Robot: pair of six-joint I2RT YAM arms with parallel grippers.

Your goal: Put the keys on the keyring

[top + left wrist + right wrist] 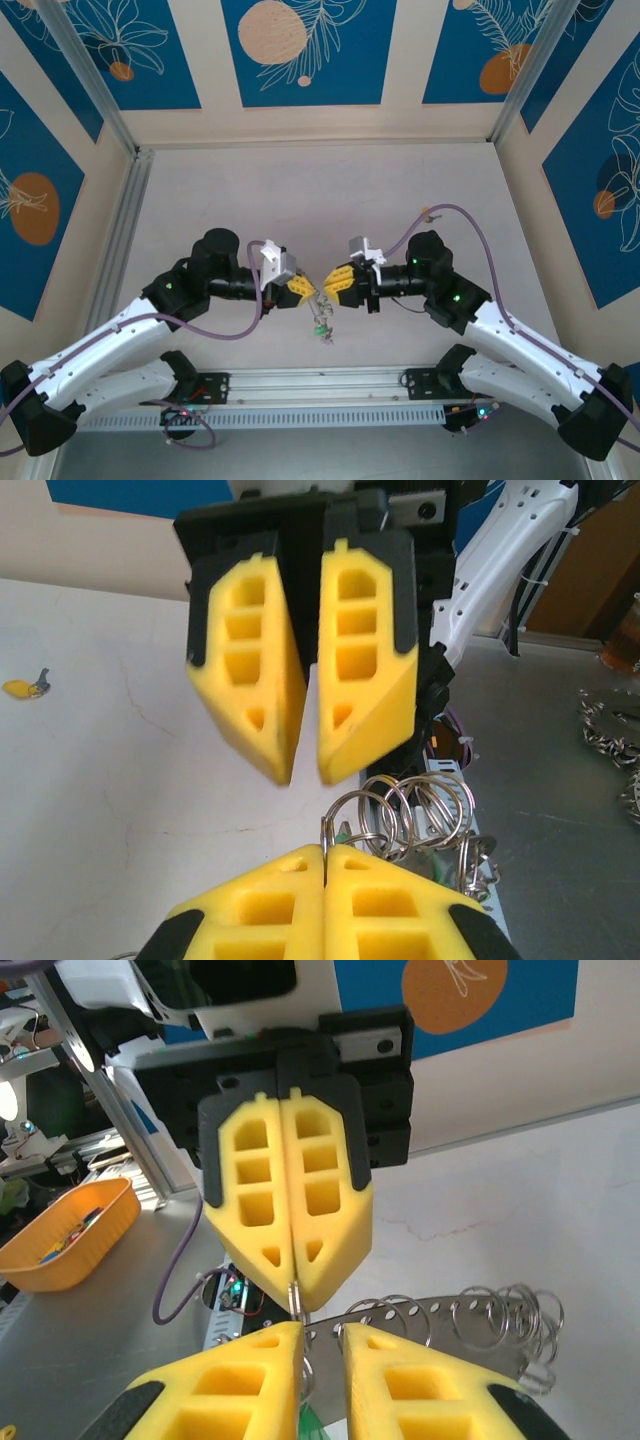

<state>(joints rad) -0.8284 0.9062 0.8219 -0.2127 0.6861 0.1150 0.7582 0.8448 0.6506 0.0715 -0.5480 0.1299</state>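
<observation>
The keyring (420, 805) is a bunch of linked steel wire rings held up between the two grippers over the table's middle (318, 300). My left gripper (326, 848) is shut on one ring, its yellow pads pressed together (297, 1298). My right gripper (320, 1332) faces it tip to tip (303, 775), open by a narrow gap. The pinched ring runs down beside its left finger (270, 1360). The keys (322, 328) dangle under the rings. A green key head shows below the right fingers (318, 1428), and a bit of green shows behind the left pads (343, 832).
A perforated metal strip (480, 1310) with more rings hangs off the bunch. A small yellow-headed key (22, 688) (425, 213) lies on the table beyond the right arm. An orange bin (60, 1235) sits off the table. The aluminium rail (320, 385) runs along the near edge.
</observation>
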